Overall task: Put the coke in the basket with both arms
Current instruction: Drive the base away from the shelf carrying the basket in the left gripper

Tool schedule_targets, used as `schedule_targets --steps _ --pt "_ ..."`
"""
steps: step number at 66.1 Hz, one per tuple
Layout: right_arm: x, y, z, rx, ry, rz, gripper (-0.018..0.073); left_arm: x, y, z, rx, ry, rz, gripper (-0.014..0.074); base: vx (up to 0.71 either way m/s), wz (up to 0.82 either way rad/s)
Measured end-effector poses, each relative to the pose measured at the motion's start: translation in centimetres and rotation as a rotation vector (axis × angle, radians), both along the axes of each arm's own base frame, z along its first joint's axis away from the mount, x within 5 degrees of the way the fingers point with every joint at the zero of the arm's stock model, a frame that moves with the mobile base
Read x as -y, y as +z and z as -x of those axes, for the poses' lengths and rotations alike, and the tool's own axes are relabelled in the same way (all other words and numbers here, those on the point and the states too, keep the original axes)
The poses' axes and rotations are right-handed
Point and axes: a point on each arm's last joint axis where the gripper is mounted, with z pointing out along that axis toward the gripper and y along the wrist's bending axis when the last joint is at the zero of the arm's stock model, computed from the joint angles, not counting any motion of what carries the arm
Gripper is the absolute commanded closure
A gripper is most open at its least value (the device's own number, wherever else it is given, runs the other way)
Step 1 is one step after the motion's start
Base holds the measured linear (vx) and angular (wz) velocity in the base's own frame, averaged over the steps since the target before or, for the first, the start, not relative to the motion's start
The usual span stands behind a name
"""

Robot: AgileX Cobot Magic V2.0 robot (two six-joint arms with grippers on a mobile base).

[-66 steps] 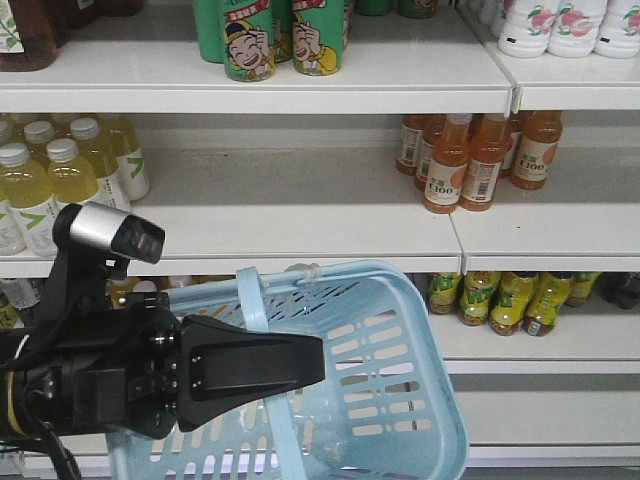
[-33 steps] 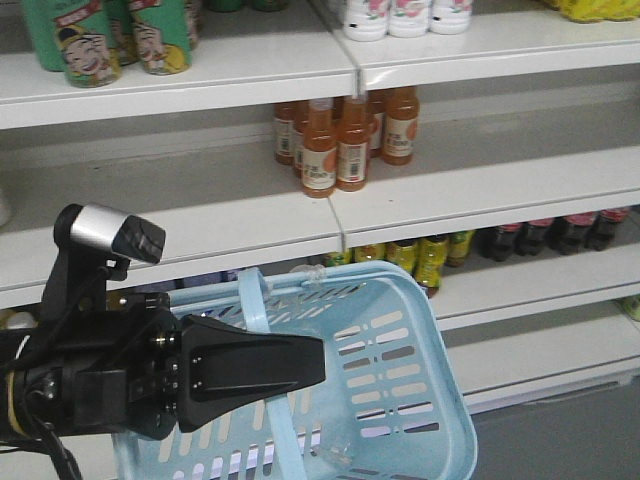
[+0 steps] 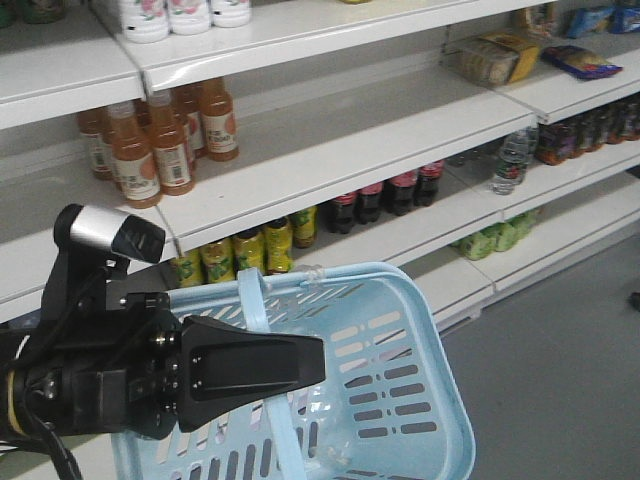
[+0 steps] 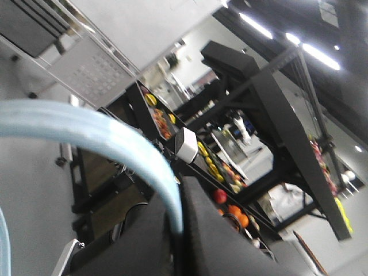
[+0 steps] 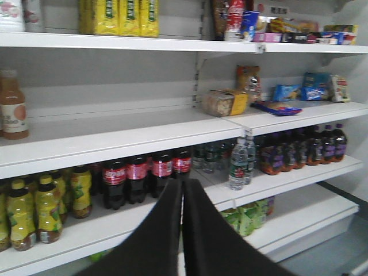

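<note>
The coke [image 5: 138, 179] bottles stand in a row on a lower shelf [image 5: 115, 227], just right of the yellow bottles [image 5: 49, 207] and left of the water bottles [image 5: 238, 164]. We see the basket [image 3: 420, 290] hanging in front of the shelves, well apart from the coke. Our left hand [image 4: 177, 201] is clamped tight on its handle [image 4: 86, 129]. Our right hand [image 5: 183, 190] points toward the coke, fingers pressed together, holding nothing.
</note>
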Motion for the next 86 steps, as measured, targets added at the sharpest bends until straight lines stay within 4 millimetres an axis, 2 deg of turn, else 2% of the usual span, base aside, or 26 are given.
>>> schedule_targets --steps 86 --pt "0.0 0.0 0.0 0.0 0.0 0.0 0.0564 0.0 0.0 0.0 0.0 0.0 0.0 0.0603 0.02 -0.56"
